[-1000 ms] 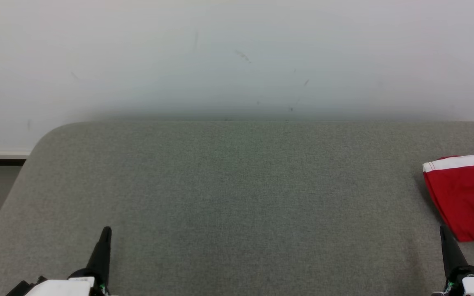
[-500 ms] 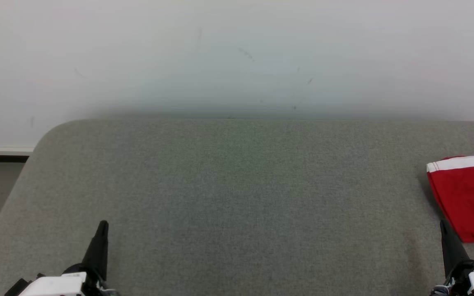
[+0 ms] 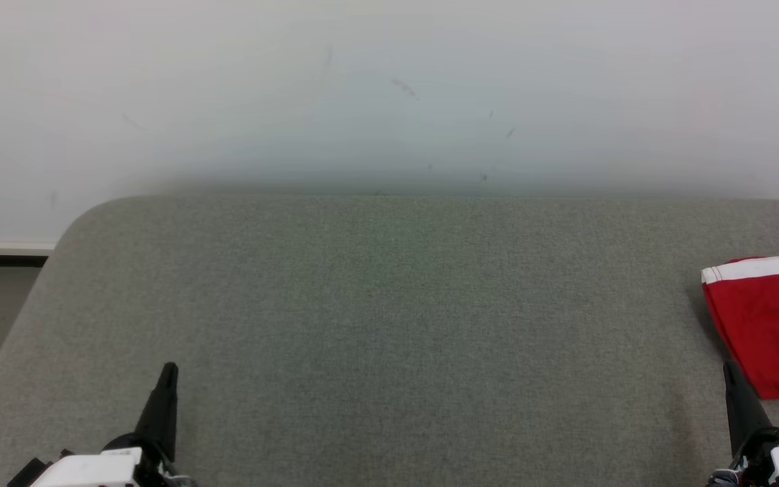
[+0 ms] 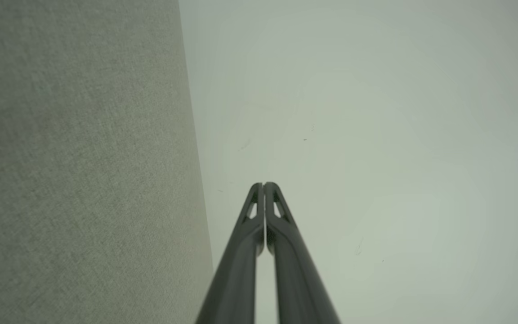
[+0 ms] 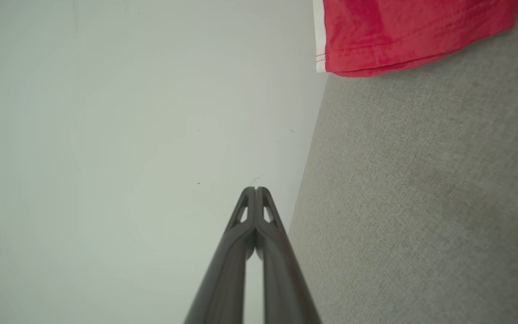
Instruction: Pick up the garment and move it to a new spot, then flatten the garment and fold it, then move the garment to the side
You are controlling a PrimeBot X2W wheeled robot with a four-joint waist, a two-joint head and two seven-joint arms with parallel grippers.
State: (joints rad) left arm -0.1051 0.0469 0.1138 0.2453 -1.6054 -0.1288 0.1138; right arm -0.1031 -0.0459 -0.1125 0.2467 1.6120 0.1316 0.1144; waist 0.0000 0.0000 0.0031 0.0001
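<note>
Lying at the right edge of the grey surface, the red garment with its white band looks folded and set aside. Both the left claw and right claw rest closed, empty, at the front corners, seemingly parked.

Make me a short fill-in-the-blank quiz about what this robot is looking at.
1. The garment is ___ with a white band.
2. It lies on the grey fabric surface, nearer the robot's ___ arm.
3. The left fingers and right fingers are both ___, holding nothing.
Missing words: red; right; shut.
</note>
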